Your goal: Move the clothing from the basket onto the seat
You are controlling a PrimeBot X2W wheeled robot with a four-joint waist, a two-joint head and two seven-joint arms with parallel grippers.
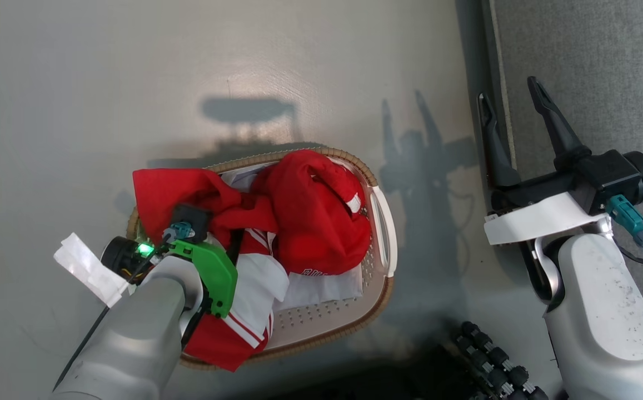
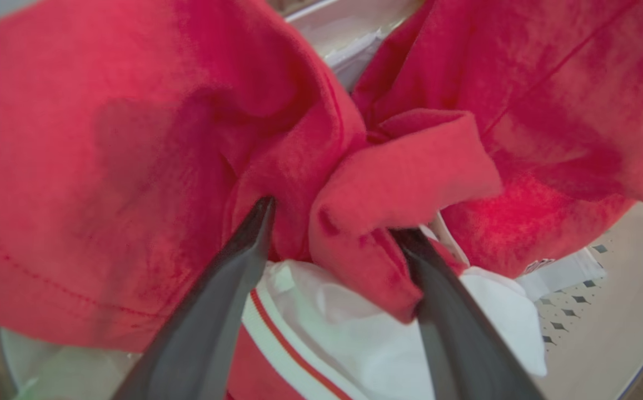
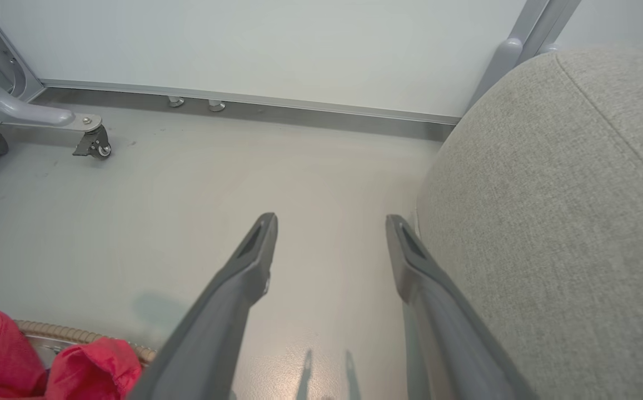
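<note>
Both open | left tool (image 2: 333, 218) astride clothing (image 1: 310, 216) fold | right tool (image 1: 508, 89) empty | basket (image 1: 327, 321) lengthwise left-right

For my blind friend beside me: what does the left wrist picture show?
Two dark fingers, spread apart, press into bunched red clothing, with one red fold between them. Beneath lies a white garment with red stripes, and the perforated basket shows at lower right.

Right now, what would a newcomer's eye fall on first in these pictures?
The bright red clothing heaped in the cream basket on the floor, left of centre. The left jaws stand open around a fold of it. The right jaws hang open at the edge of the grey seat.
</note>
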